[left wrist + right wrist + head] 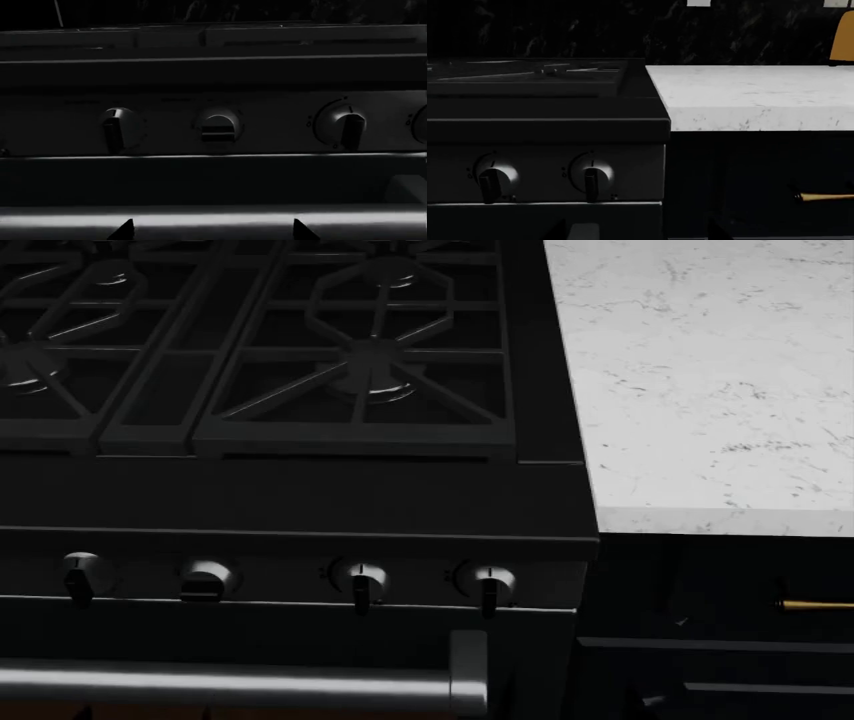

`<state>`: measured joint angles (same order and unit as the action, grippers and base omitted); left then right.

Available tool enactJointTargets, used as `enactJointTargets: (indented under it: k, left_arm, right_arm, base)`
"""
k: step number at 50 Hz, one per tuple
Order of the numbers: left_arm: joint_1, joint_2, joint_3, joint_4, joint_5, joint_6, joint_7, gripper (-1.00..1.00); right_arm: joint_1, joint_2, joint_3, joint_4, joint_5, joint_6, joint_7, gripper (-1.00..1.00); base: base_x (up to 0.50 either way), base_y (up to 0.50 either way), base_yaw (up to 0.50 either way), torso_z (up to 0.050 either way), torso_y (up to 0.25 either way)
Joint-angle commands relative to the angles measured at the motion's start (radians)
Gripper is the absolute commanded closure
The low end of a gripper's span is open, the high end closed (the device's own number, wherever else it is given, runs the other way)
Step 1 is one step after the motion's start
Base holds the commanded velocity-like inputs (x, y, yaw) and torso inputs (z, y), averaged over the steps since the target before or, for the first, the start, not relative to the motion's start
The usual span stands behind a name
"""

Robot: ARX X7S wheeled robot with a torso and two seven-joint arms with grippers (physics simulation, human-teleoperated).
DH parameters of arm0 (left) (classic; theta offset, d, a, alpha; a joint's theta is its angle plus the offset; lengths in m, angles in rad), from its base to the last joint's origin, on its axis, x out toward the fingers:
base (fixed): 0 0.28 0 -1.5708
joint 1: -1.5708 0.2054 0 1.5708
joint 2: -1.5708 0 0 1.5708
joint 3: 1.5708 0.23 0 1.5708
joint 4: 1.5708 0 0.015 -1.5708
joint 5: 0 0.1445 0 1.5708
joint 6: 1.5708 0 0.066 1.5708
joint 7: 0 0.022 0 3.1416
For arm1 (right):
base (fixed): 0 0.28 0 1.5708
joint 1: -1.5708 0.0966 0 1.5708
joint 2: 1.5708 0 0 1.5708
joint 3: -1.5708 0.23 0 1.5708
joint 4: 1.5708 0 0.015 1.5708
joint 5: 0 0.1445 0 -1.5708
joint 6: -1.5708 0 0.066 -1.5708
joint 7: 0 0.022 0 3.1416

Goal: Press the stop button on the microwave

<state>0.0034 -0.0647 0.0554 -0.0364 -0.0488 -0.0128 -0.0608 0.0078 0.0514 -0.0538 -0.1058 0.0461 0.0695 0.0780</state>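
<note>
Microwave and its stop button are not showing in any view; the head camera is looking down at the black gas stove, its round silver knobs and the white marble counter. Both grippers are showing only dark fingertips, so I cannot tell their opening. Reaching blindly risks turning a knob.
</note>
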Motion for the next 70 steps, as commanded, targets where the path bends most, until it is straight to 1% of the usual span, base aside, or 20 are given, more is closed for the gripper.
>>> enactJointTargets:
  k: [1,2,4,5,6,7,9,12,14,26,30,31,36,39,44,48,55,58,61,70]
  left_arm:
    - [0.002,-0.039,-0.009,-0.207,-0.019,0.014,-0.021,-1.0]
    - [-0.003,-0.048,-0.005,-0.272,0.0,0.047,-0.03,-1.0]
    - [-0.017,-0.053,-0.012,-0.388,-0.02,0.094,-0.009,-1.0]
    - [-0.031,-0.059,-0.006,-0.466,-0.014,0.132,0.002,-1.0]
    - [-0.05,-0.057,-0.018,-0.561,-0.013,0.184,-0.016,-1.0]
    - [-0.078,-0.056,-0.018,-0.682,-0.022,0.271,0.01,-1.0]
    - [-0.142,-0.054,-0.026,-0.939,-0.02,0.395,0.003,-1.0]
    - [-0.232,-0.056,-0.042,-1.263,-0.034,0.571,0.029,-1.0]
    - [-0.2,-0.061,-0.08,-1.272,-0.061,0.555,0.057,-1.0]
    - [-0.061,-0.039,-0.24,-1.272,0.015,0.412,0.11,-1.0]
    - [-0.012,-0.036,-0.284,-1.272,0.026,0.408,0.133,-1.0]
    - [-0.003,-0.034,-0.308,-1.273,0.017,0.392,0.155,-1.0]
    - [0.018,-0.028,-0.346,-1.273,0.031,0.39,0.178,-1.0]
    - [0.024,-0.027,-0.349,-1.273,0.042,0.37,0.17,-1.0]
    - [0.024,-0.027,-0.349,-1.273,0.042,0.37,0.17,-1.0]
    - [0.024,-0.027,-0.349,-1.273,0.042,0.37,0.17,-1.0]
    - [0.024,-0.027,-0.349,-1.273,0.042,0.37,0.17,-1.0]
    - [0.024,-0.027,-0.349,-1.273,0.042,0.37,0.17,-1.0]
    - [0.024,-0.027,-0.349,-1.273,0.042,0.37,0.17,-1.0]
    - [0.024,-0.027,-0.349,-1.273,0.042,0.37,0.17,-1.0]
  right_arm:
    - [0.023,0.032,-0.003,-0.214,0.019,0.119,0.045,-1.0]
    - [0.027,0.034,-0.001,-0.239,0.022,0.136,0.048,-1.0]
    - [0.037,0.04,-0.007,-0.279,0.021,0.163,0.051,-1.0]
    - [0.044,0.043,-0.011,-0.31,0.017,0.18,0.054,-1.0]
    - [0.052,0.046,-0.01,-0.346,0.016,0.197,0.059,-1.0]
    - [0.059,0.049,-0.005,-0.383,0.023,0.22,0.061,-1.0]
    - [0.07,0.053,0.003,-0.433,0.028,0.254,0.071,-1.0]
    - [0.087,0.06,0.008,-0.476,0.029,0.286,0.082,-1.0]
    - [0.096,0.065,0.005,-0.506,0.027,0.306,0.089,-1.0]
    - [0.275,0.076,0.003,-0.688,0.056,0.574,0.118,-1.0]
    - [0.4,0.067,0.022,-0.705,0.099,0.715,0.116,-1.0]
    - [0.429,0.065,0.023,-0.708,0.104,0.743,0.119,-1.0]
    - [0.554,0.07,-0.017,-0.753,0.1,0.866,0.141,-1.0]
    - [0.637,0.06,-0.019,-0.765,0.117,0.952,0.146,-1.0]
    - [0.83,0.037,-0.038,-0.675,0.124,1.073,0.162,-1.0]
    - [0.962,0.02,-0.04,-0.584,0.132,1.139,0.167,-1.0]
    - [1.138,0.005,-0.052,-0.433,0.131,1.198,0.184,-1.0]
    - [1.222,-0.005,-0.058,-0.334,0.123,1.182,0.197,-1.0]
    - [1.286,-0.023,-0.029,-0.235,0.143,1.189,0.191,-1.0]
    - [1.409,-0.02,-0.05,-0.034,0.147,1.136,0.21,-1.0]
  base:
    - [0.0,0.0,0.0,0.0,0.0]
    - [0.0,0.0,0.0,0.0,0.0]
    - [0.0,0.0,0.0,0.0,0.0]
    - [0.0,0.0,0.0,0.0,0.0]
    - [0.0,0.0,0.0,0.0,0.0]
    - [0.0,0.0,0.0,0.0,0.0]
    - [0.0,0.0,0.0,0.0,0.0]
    - [0.0,0.0,0.0,0.0,0.0]
    - [0.0,0.0,0.0,0.0,0.0]
    - [0.0,0.0,0.0,0.0,0.0]
    - [0.0,0.0,0.0,0.0,0.0]
    - [0.0,0.0,0.0,0.0,0.0]
    - [0.0,0.0,0.0,0.0,0.0]
    - [0.0,0.0,0.0,0.0,0.0]
    - [0.0,0.0,0.0,0.0,0.0]
    - [0.0,0.0,0.0,0.046,0.007]
    - [0.0,0.0,0.0,0.05,0.021]
    - [0.0,0.0,0.0,0.05,0.023]
    - [0.0,0.0,0.0,0.05,0.025]
    - [0.0,0.0,0.0,0.05,0.031]
